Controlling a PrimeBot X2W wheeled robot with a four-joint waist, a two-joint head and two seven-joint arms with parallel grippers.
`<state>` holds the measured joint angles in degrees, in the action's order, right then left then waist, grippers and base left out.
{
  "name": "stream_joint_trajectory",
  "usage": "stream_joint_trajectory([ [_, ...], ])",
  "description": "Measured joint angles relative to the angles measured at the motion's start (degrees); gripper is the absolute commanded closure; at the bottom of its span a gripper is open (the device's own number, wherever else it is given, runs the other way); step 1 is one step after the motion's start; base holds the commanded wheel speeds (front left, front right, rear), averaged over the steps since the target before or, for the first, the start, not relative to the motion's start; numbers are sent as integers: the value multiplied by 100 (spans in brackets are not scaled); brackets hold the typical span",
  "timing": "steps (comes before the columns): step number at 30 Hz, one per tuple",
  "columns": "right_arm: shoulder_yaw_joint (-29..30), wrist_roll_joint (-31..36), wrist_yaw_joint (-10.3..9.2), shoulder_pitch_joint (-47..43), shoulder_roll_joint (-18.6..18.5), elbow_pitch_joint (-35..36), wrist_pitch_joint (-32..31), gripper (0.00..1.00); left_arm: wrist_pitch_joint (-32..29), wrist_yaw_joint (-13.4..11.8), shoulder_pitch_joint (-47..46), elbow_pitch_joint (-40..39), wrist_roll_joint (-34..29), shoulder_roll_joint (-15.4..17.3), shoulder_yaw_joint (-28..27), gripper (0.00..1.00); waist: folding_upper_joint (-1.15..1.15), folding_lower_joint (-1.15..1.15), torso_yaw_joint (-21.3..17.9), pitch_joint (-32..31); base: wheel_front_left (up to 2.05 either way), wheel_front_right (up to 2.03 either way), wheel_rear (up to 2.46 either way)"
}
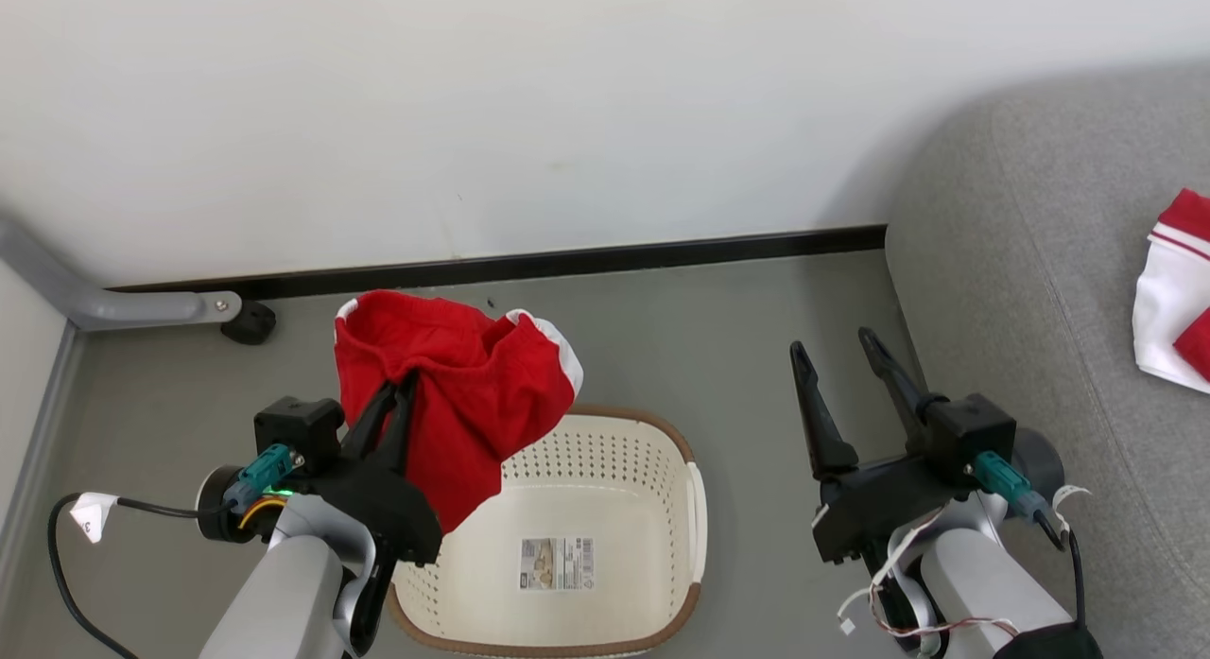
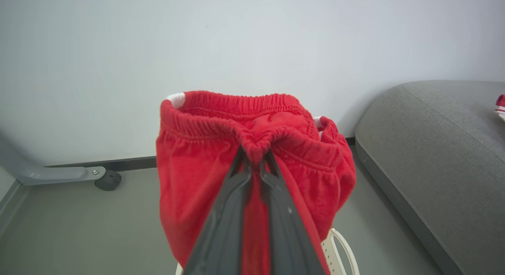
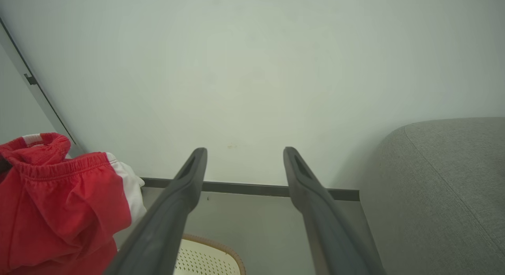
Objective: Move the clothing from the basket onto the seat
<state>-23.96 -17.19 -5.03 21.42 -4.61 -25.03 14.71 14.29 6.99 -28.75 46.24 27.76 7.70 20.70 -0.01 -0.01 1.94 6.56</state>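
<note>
My left gripper [image 1: 402, 387] is shut on the elastic waistband of a red garment [image 1: 454, 404], which hangs bunched above the left side of the cream basket [image 1: 662, 442]. In the left wrist view the left gripper [image 2: 254, 153] pinches the gathered red clothing [image 2: 205, 176]. The basket's inside is bare apart from a barcode sticker [image 1: 557, 563]. A second red-and-white garment [image 1: 1172, 300] lies on the grey seat [image 1: 1021, 290] at the right. My right gripper [image 1: 837, 342] stands open with nothing between its fingers, between basket and seat; the right wrist view shows that open gripper [image 3: 244, 154] too.
A white wall with a dark skirting board [image 1: 586, 260] runs behind the basket. A grey metal leg with a black foot [image 1: 248, 322] sits at the left on the grey floor [image 1: 718, 338]. A black cable [image 1: 66, 583] loops at the lower left.
</note>
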Motion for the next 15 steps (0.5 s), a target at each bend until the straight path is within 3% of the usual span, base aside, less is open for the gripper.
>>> stream_joint_trajectory([
  [15, -13, -47, 138, -322, 7, -56, 0, 0, 2, -196, 370, -1929, -38, 258, -409, 100, 1, 0, 156, -439, 0, 0, 0],
])
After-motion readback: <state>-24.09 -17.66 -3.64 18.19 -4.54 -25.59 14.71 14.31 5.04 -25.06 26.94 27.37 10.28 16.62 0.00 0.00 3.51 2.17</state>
